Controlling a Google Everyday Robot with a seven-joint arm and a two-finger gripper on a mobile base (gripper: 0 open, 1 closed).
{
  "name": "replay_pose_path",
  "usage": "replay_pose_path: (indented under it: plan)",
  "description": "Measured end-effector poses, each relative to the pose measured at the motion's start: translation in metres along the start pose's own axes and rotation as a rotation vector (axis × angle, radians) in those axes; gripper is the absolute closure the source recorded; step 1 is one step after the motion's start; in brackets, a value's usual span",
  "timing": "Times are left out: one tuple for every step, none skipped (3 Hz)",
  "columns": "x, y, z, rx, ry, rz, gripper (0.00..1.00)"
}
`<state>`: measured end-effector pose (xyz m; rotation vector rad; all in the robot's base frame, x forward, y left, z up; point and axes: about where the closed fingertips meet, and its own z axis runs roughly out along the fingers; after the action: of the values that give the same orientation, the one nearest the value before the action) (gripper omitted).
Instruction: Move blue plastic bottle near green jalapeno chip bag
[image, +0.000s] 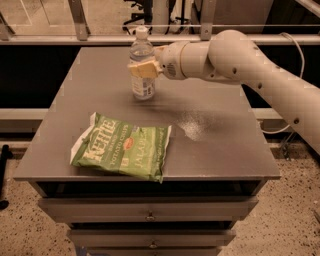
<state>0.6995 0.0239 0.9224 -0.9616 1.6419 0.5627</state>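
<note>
The blue plastic bottle (142, 65) stands upright on the grey table (220, 145), toward the back left of centre, white cap on top. My gripper (143, 69) reaches in from the right and is shut on the bottle's middle, its tan fingers (145, 70) wrapping the front of it. The green jalapeno chip bag (122, 146) lies flat near the table's front left edge, white "Kettle" lettering facing up, well in front of the bottle and apart from it.
My white arm (250, 65) spans the right back of the table. A pale glare patch (192, 125) marks the tabletop right of the bag. Drawers (150, 212) sit below the front edge. A railing (80, 20) runs behind the table.
</note>
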Motion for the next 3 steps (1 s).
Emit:
replay_pose_path:
  plan:
    - [-0.001,0.000,-0.001,0.000,0.000,0.000,0.80]
    - [-0.041,0.007,-0.027,-0.023,-0.024,-0.015,0.58]
    - [-0.049,0.022,-0.040,-0.070,-0.025,0.038,0.29]
